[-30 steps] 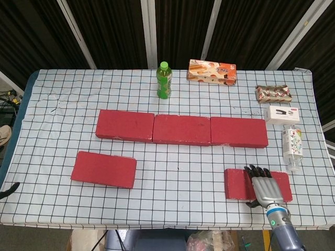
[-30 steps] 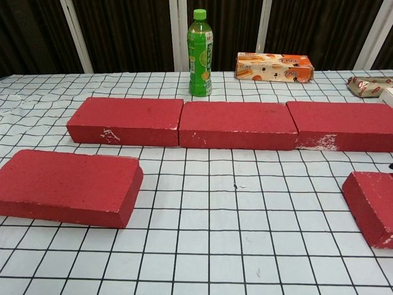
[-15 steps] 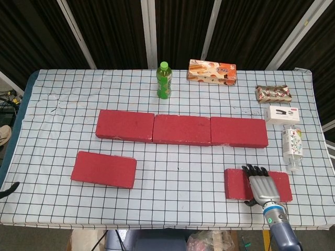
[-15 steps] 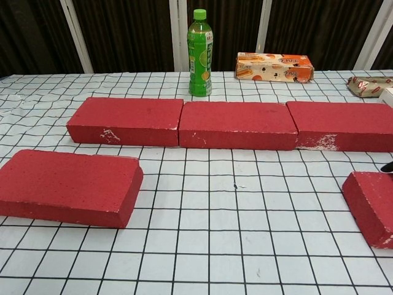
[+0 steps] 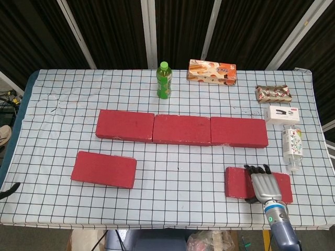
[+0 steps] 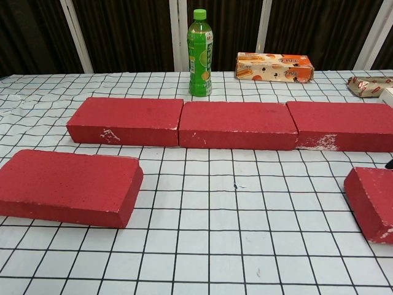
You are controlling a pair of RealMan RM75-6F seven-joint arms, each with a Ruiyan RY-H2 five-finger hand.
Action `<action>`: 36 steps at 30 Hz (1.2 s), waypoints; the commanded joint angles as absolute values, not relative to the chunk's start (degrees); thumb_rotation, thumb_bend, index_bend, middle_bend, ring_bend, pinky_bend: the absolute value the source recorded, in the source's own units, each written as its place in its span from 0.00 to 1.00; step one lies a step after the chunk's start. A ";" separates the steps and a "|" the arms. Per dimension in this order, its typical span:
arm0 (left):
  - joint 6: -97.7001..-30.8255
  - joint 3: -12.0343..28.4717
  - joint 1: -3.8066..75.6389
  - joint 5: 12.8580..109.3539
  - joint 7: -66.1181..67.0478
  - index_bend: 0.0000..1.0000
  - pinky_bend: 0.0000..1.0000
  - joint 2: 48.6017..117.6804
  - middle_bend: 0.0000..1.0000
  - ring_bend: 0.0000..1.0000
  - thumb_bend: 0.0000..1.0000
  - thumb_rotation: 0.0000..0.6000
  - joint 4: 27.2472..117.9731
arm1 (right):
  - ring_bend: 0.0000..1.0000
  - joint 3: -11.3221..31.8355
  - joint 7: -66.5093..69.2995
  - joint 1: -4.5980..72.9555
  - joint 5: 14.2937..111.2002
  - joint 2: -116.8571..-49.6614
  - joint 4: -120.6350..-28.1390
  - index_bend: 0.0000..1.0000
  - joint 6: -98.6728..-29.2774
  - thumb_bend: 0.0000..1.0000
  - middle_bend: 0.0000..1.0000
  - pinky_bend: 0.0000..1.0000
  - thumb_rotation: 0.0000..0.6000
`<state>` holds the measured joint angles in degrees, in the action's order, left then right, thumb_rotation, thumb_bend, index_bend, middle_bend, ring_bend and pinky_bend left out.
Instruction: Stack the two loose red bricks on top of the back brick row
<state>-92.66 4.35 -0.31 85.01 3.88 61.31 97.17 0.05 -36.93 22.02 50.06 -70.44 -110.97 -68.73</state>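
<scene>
The right robot hand (image 5: 265, 185) lies fingers-spread over the near right brick (image 5: 236, 183), and should clamp both long edges firmly before lifting toward the far row (image 5: 181, 129).

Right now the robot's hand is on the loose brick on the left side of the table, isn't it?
Not quite. The hand is on the loose brick on the right side of the table, as the head view shows. The other loose brick, on the left, has no hand on it.
</scene>
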 commanded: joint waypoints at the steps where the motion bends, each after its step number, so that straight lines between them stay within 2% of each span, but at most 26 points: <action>1: -92.64 4.37 -0.32 84.95 3.82 0.12 0.17 61.28 0.06 0.02 0.00 1.00 97.20 | 0.23 0.14 -36.54 21.94 50.63 -70.29 -111.26 0.16 -69.20 0.15 0.25 0.00 1.00; 8: -92.48 4.40 -0.32 84.74 3.61 0.12 0.17 61.17 0.06 0.02 0.00 1.00 97.22 | 0.23 1.70 -36.35 22.18 53.28 -67.04 -115.00 0.16 -72.06 0.15 0.25 0.00 1.00; 14: -92.01 4.37 -0.10 84.61 4.07 0.12 0.17 61.30 0.06 0.02 0.00 1.00 97.24 | 0.23 6.75 -37.36 25.69 49.40 -62.45 -119.02 0.16 -71.22 0.15 0.25 0.00 1.00; 20: -91.66 4.45 0.10 84.25 4.87 0.12 0.17 61.50 0.06 0.02 0.00 1.00 97.40 | 0.23 13.78 -39.42 34.72 35.60 -59.83 -116.96 0.16 -63.48 0.15 0.25 0.00 1.00; 24: -91.40 4.77 0.20 83.40 5.39 0.12 0.17 61.64 0.06 0.02 0.00 1.00 97.30 | 0.23 17.41 -40.87 41.65 26.48 -60.32 -111.87 0.16 -58.70 0.15 0.25 0.00 1.00; 28: -90.82 5.11 0.48 82.36 6.29 0.12 0.17 61.91 0.06 0.02 0.00 1.00 97.33 | 0.24 18.49 -43.71 48.03 19.28 -61.49 -106.61 0.16 -54.84 0.15 0.25 0.00 1.00; 36: -90.82 5.27 0.59 81.69 8.23 0.12 0.17 62.46 0.05 0.02 0.00 1.00 97.67 | 0.24 16.77 -53.97 62.10 0.41 -66.31 -95.80 0.16 -51.53 0.15 0.25 0.00 1.00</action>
<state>-90.79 5.28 0.60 81.70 8.20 62.43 97.64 17.14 -49.75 57.58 6.76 -63.80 -100.50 -53.46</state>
